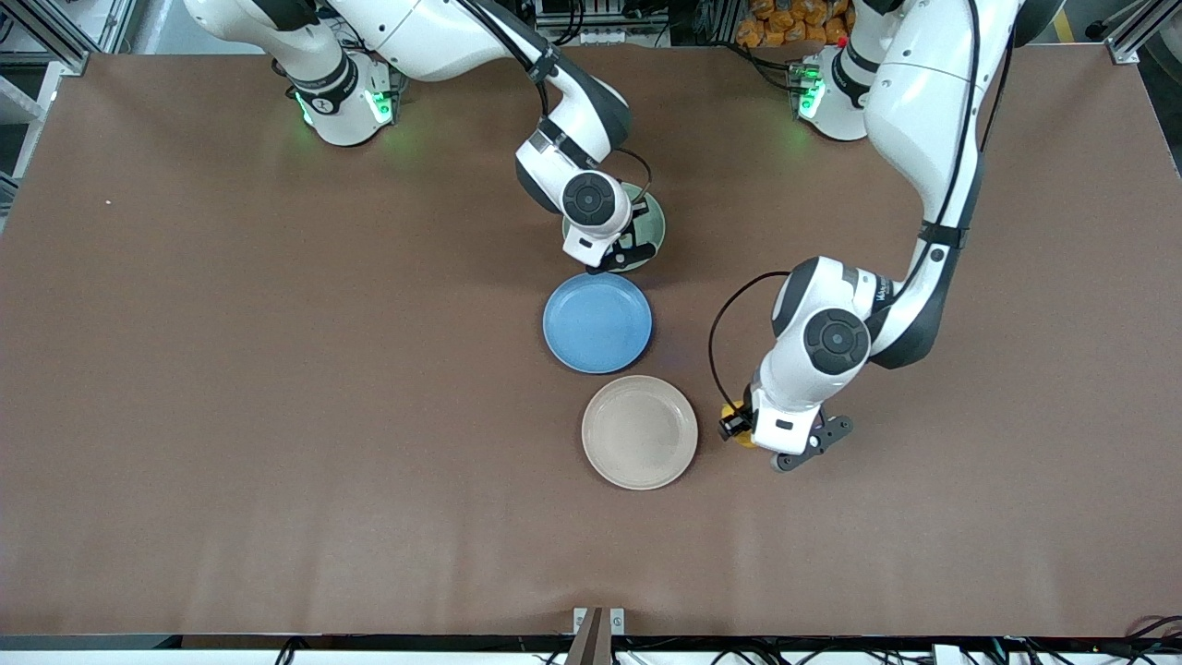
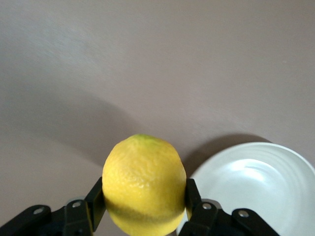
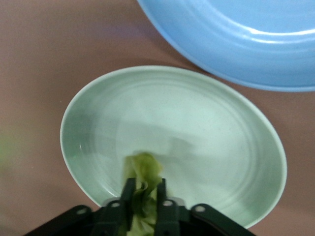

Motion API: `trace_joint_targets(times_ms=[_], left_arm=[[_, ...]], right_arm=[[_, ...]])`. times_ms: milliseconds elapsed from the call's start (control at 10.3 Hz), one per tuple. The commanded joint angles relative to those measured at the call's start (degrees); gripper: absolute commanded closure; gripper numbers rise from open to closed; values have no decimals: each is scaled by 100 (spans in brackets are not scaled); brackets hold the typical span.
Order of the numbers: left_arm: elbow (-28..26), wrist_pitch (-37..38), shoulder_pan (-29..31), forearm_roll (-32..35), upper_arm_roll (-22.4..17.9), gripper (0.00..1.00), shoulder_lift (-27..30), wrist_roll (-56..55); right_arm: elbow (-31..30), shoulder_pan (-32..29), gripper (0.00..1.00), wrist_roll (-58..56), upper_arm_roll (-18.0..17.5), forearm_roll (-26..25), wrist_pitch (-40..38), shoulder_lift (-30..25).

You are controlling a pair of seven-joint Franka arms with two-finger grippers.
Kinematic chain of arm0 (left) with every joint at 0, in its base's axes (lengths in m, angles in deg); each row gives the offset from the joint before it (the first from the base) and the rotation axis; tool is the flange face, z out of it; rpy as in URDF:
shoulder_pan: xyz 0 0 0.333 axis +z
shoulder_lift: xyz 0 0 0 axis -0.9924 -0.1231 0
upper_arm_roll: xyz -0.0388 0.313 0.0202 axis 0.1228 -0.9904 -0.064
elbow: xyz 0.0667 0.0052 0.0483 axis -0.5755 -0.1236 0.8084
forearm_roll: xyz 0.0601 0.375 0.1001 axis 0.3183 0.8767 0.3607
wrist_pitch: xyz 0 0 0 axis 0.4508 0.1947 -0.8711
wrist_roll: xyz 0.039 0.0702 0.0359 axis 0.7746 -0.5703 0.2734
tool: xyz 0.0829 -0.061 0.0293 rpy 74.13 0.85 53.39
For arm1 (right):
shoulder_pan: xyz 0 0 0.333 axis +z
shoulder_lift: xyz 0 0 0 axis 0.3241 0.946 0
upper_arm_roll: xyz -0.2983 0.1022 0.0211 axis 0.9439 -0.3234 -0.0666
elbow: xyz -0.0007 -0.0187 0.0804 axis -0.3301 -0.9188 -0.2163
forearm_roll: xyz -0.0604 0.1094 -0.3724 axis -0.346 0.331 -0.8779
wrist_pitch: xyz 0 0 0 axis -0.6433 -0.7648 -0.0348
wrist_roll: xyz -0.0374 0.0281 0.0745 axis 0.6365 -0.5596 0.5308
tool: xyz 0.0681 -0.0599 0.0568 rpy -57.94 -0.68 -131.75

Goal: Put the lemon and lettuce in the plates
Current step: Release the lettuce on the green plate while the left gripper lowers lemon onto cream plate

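My left gripper [image 1: 739, 430] is shut on the yellow lemon [image 1: 736, 436] and holds it over the bare table, just beside the beige plate [image 1: 639, 431] on the side toward the left arm's end. In the left wrist view the lemon [image 2: 144, 184] sits between the fingers [image 2: 97, 202], with the beige plate's rim [image 2: 256, 191] close by. My right gripper [image 1: 621, 251] is over the mint green plate [image 1: 654, 222] and is opening to let go of the green lettuce [image 3: 143, 172], which hangs just over the plate's inner surface [image 3: 206, 132].
A blue plate [image 1: 597, 322] lies between the mint plate and the beige plate, and its rim shows in the right wrist view [image 3: 236, 44]. The three plates form a line across the middle of the brown table [image 1: 277, 416].
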Motion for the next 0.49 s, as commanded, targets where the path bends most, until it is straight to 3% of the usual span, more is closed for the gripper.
trace_joint_targets(times_ms=[0,194,389], left_arm=[[-38,-408,-136,-379,-52,87,-13,-124],[-38,-786,-355,-730,-52,86,-101,-159],[-55,-1234,-592,-758,-60,86,-250,-448]], right_arm=[[194,-71,0,84,21,57,-111,53],[412,-194,0,92,21,49,-626,26],[878,-518,0,110,30,40,-1775,-8]])
